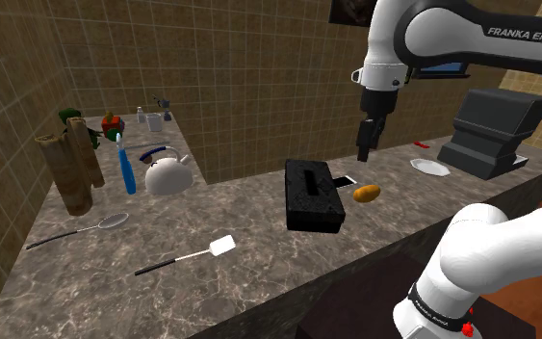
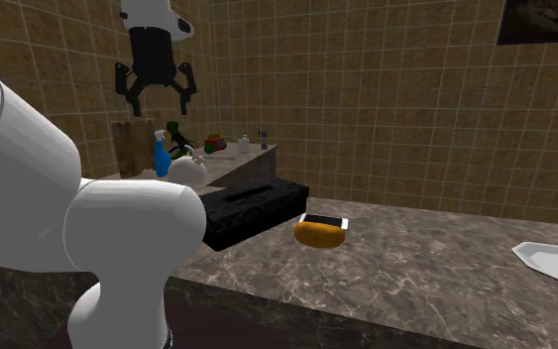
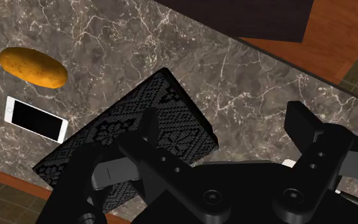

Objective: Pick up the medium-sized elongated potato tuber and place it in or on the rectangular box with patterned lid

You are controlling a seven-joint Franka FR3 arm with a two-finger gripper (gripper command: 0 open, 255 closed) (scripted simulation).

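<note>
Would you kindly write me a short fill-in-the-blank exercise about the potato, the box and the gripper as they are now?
1. The gripper hangs high with its jaws ____.
2. The potato rests on the ____, not on the black box.
3. Beside the potato lies a flat ____ with a black screen.
Missing words: open; countertop; phone.

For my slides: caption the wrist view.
Open gripper above the black patterned box, potato and phone lying beside it on the marbled counter.
</note>
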